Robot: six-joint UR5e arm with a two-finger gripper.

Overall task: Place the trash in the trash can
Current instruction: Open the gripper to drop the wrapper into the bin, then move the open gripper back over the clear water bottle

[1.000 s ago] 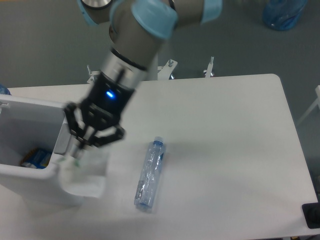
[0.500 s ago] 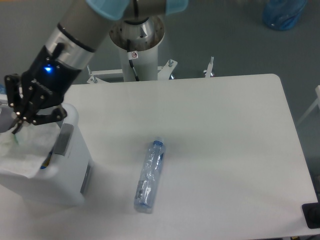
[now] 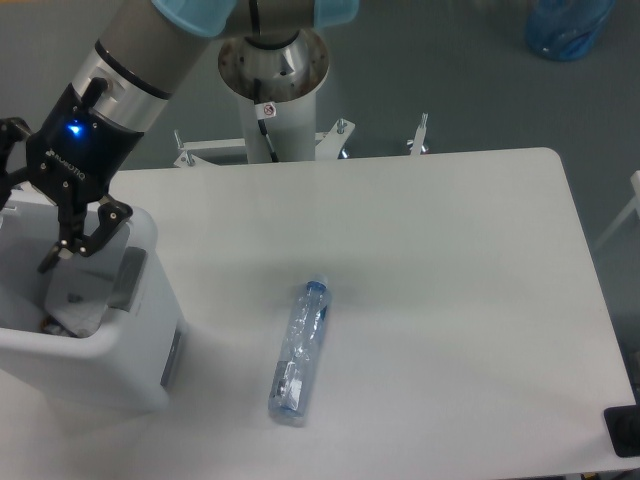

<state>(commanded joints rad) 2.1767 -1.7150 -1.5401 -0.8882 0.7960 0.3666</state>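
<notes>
The crushed clear water bottle (image 3: pixel 298 352), blue cap pointing away from me, lies on the white table near its middle front. At the far left stands the white trash can (image 3: pixel 110 345) with a grey handle tab (image 3: pixel 128 279) on its right wall. A pale flat clear piece (image 3: pixel 76 298), which looks like the plastic packet, rests inside it. My gripper (image 3: pixel 28 235) hangs over the can's opening, open, with nothing between its fingers. One fingertip (image 3: pixel 50 262) points down into the can, while the other finger is partly cut off by the left edge of the picture.
The arm's grey pedestal (image 3: pixel 272 70) stands behind the table's back edge. A blue bag (image 3: pixel 566 24) sits on the floor at the top right. A black object (image 3: pixel 622 430) shows at the bottom right corner, on the table.
The gripper carried the clear packet from beside the can to above it, then opened. The packet now lies inside the can. The bottle has not moved.
</notes>
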